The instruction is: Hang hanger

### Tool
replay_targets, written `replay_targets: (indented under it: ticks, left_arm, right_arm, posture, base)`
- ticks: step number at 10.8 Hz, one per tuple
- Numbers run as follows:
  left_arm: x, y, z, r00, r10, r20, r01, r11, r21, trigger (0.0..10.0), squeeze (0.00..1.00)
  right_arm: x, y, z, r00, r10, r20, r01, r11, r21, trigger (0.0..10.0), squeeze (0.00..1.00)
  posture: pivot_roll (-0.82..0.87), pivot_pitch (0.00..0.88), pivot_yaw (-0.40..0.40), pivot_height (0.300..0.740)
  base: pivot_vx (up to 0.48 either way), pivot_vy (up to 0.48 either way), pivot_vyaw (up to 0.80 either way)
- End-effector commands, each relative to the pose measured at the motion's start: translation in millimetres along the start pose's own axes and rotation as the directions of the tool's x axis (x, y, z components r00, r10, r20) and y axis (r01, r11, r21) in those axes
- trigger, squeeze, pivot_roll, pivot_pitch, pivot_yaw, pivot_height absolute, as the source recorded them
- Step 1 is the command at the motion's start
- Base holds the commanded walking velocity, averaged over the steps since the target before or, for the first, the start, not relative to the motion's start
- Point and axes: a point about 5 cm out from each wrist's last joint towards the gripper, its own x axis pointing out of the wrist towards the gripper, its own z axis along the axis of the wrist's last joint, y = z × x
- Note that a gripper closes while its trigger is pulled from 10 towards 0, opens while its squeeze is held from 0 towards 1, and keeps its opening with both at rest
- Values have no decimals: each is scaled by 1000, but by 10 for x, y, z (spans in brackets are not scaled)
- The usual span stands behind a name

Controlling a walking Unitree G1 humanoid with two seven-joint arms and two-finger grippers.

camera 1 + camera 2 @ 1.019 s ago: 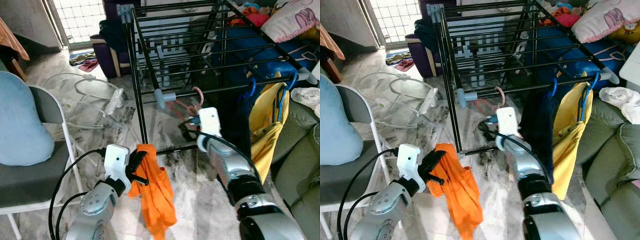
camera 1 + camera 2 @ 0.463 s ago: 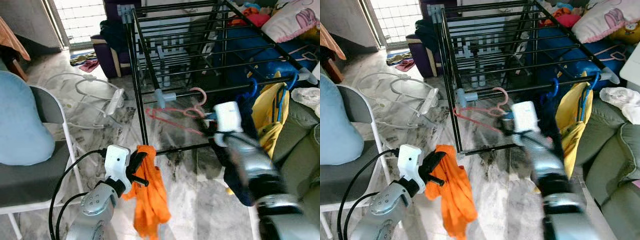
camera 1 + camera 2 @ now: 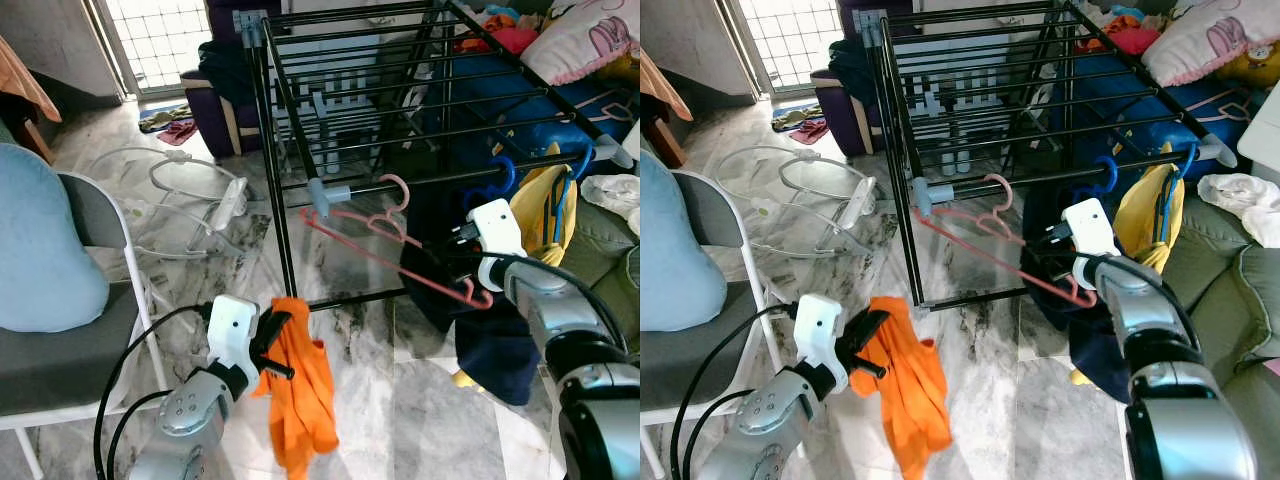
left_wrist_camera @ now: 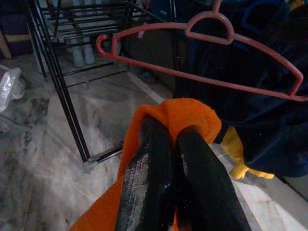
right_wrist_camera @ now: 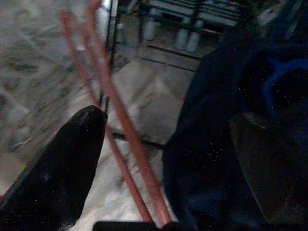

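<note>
Left tool (image 4: 166,144) is clamped tight on an orange garment (image 3: 300,400), which droops toward the marble floor (image 3: 390,420), low and to the left of the black drying rack (image 3: 300,100). A pink hanger (image 3: 395,245) has its hook over the rack's front rail, beside the grey corner joint (image 3: 325,195), and slants down to the right, away from the rack. Right tool (image 3: 1060,250) sits at the hanger's lower end, its fingers (image 5: 57,159) spread apart with the pink bar running between them, so it is not gripping. A dark blue garment (image 3: 480,330) hangs from the same rail just behind that tool, with a yellow one (image 3: 545,215) further right.

To finish well, I would judge the right tool should back straight off along the bar without snagging it, so the hook stays seated and the hanger swings level under the rail.

Whether the hook sits fully over the rail is hard to tell. The right wrist view is dim, and the far finger blurs into the dark cloth.
</note>
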Motion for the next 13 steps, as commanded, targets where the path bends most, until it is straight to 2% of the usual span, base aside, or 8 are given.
replay_targets:
  ticks: [1, 4, 5, 6, 10, 13]
  left_arm:
    - [-11, 2, 63, 1000, -12, 17, 12, 1000, 22, 10000, 0]
    - [-21, 5, 63, 1000, -16, 10, 15, 999, 33, 10000, 0]
    - [-22, -2, 56, 1000, -18, 6, 17, 999, 34, 10000, 0]
    - [-24, -4, 57, 1000, -19, 6, 19, 999, 34, 10000, 0]
    - [-27, -17, 43, 1000, -27, -3, 27, 999, 35, 10000, 0]
    - [-28, -35, 27, 999, -33, -11, 34, 999, 31, 10000, 0]
  right_arm:
    - [35, 47, 59, 999, 49, 5, -49, 999, -18, 10000, 0]
    - [131, 227, 37, 993, 116, -4, -116, 993, 17, 10000, 0]
    - [165, 273, 38, 994, 107, -4, -107, 994, 30, 5490, 0]
    - [192, 303, 55, 996, 88, 4, -88, 995, 47, 0, 0]
    - [298, 418, 115, 1000, 5, -4, -4, 993, 115, 0, 0]
    - [329, 500, 42, 998, -15, -58, 23, 991, 134, 0, 0]
  posture:
    - [-16, 27, 49, 740]
    - [-12, 27, 51, 740]
    - [-12, 27, 51, 740]
    - [-10, 28, 51, 740]
    - [-8, 30, 51, 740]
    - [-8, 32, 50, 740]
  base:
    - [0, 0, 0]
    - [0, 0, 0]
    - [0, 0, 0]
    - [0, 0, 0]
    - [0, 0, 0]
    - [0, 0, 0]
